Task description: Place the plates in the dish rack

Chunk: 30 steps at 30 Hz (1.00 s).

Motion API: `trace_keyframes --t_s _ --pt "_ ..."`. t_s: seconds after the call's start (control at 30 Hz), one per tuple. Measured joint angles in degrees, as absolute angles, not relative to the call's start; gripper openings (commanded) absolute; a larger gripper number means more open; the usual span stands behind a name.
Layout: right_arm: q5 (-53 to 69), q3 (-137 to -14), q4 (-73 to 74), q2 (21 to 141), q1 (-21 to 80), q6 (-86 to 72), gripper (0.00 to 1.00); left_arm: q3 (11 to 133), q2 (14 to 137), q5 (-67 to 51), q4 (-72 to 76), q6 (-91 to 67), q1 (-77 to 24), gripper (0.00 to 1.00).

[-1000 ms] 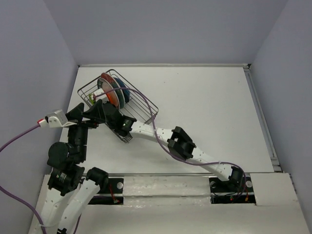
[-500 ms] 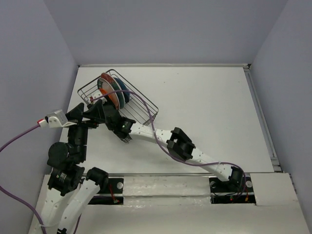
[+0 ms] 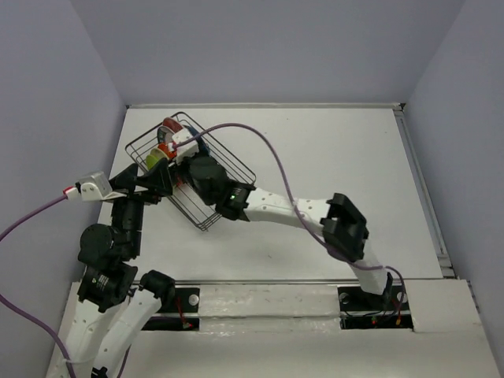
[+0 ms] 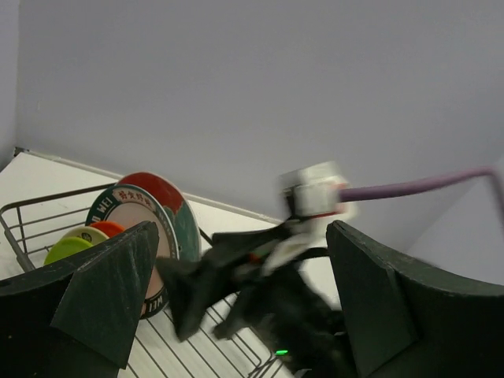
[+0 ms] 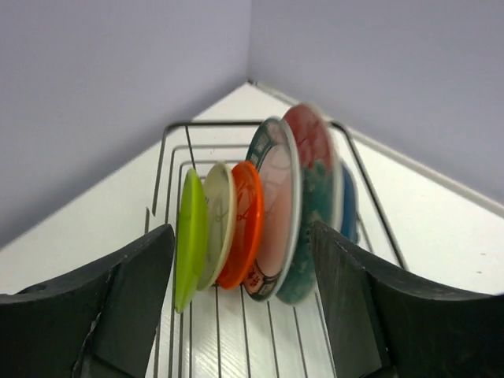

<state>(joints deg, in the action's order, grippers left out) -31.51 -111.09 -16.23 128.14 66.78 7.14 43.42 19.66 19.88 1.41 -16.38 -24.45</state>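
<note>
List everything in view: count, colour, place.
Rack: one, dark wire, table's far left.
Lime plate: one, green, on edge in rack, row's near end.
Beige plate: one, beige, second.
Orange plate: one, orange, third.
White plate: one, white, teal rim, fourth.
Red plate: one, red, teal pattern, fifth.
Blue plate: one, dark blue, far end.
Table: one, white, under all.
Cables: two, purple, one per wrist.
Left gripper: one, dark, open, beside rack.
Right gripper: one, dark, open, over rack.
</note>
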Motion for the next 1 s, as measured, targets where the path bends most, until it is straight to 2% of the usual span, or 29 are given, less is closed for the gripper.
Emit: trace_keyframes --t_s 0.03,0.07,0.1,0.13,0.17,0.27,0.33,0.53,0.57,0.63,0.67,0.87,1.0 --pt "-31.4 -107.3 -16.9 123.7 66.8 7.0 0.62 43.8 20.2 19.6 1.4 -16.4 -24.4 0.99" --pt "-31.2 -102.5 -18.7 118.0 66.8 6.7 0.56 44.1 20.6 19.4 1.3 -16.6 -24.4 0.99" --pt "-30.8 -99.8 -19.1 114.9 66.8 6.5 0.33 44.4 21.0 19.0 1.2 -16.6 -24.4 0.99" --pt "-30.3 -94.6 -19.6 107.9 66.6 5.3 0.17 44.6 21.3 18.6 1.2 -16.7 -24.4 0.99" --pt "-29.6 -92.5 -19.6 104.3 66.3 4.3 0.07 44.7 21.7 18.3 1.2 -16.8 -24.4 0.99" --pt "-26.3 -90.6 -19.4 98.7 65.5 0.6 0.07 44.7 22.5 17.9 0.7 -17.0 -24.4 0.99" --pt "-23.5 -92.2 -17.8 99.3 64.9 -1.0 0.07 44.8 22.8 18.0 0.1 -17.0 -24.4 0.99" --pt "-15.9 -102.1 -10.2 113.4 64.2 -4.1 0.07 45.0 22.5 20.3 -2.2 -16.8 -24.4 0.99" --pt "-14.7 -102.5 -8.7 115.5 64.1 -4.9 0.19 45.0 22.5 20.7 -2.9 -16.8 -24.4 0.99" --pt "-10.5 -103.4 -5.4 120.2 63.4 -7.0 0.35 45.0 22.5 21.8 -4.6 -16.8 -24.4 0.99" --pt "-7.9 -104.4 -3.3 122.3 62.9 -8.3 0.37 44.9 22.5 22.2 -5.0 -16.8 -24.4 0.99" --pt "-0.3 -116.2 2.7 132.6 59.7 -12.4 0.41 42.7 21.9 23.4 -5.4 -16.8 -24.4 0.99" --pt "1.6 -125.8 5.0 137.9 58.2 -13.7 0.38 40.8 21.6 23.4 -5.5 -16.7 -24.4 0.99"
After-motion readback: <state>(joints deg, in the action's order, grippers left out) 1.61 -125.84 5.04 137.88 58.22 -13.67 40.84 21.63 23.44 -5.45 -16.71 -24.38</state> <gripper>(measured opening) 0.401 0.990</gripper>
